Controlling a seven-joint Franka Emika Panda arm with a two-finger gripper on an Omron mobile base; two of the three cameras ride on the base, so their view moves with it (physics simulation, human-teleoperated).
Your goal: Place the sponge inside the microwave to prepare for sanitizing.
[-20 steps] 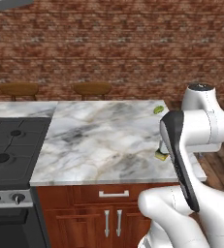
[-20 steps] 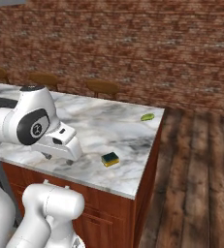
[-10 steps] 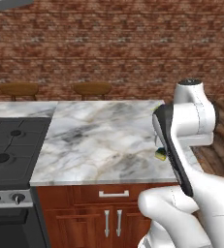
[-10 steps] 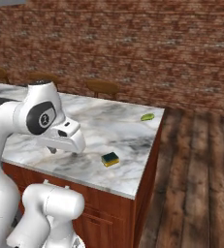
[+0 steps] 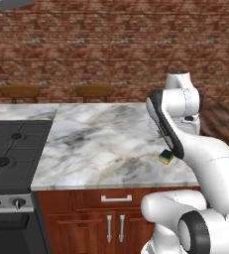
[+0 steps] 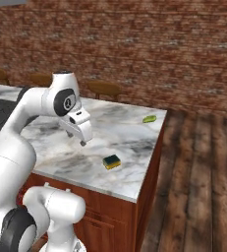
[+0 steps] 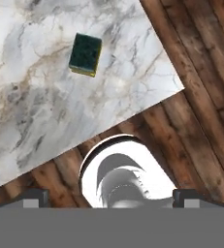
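The sponge [image 6: 112, 161], green on top with a yellow underside, lies flat on the marble counter [image 6: 129, 142] near its right front corner. It also shows as the sponge [image 5: 166, 157] beside my arm and as the sponge [image 7: 86, 54] at the upper left of the hand view. My gripper [image 6: 81, 134] hangs above the counter, left of the sponge and apart from it, pointing down. Its fingertips [image 7: 33, 196] stand wide apart at the bottom of the hand view, open with nothing between them. The microwave is out of view.
A black stove top [image 5: 7, 149] with knobs adjoins the counter on the left. A small green object [image 6: 149, 118] lies at the far right corner. Wooden stools [image 5: 93, 91] stand behind the counter, before a brick wall. Plank floor [image 6: 203, 187] lies past the counter's right edge.
The arm has swung over the counter, carrying the gripper up and a little toward the sponge. The sponge has not moved and the jaws have stayed open.
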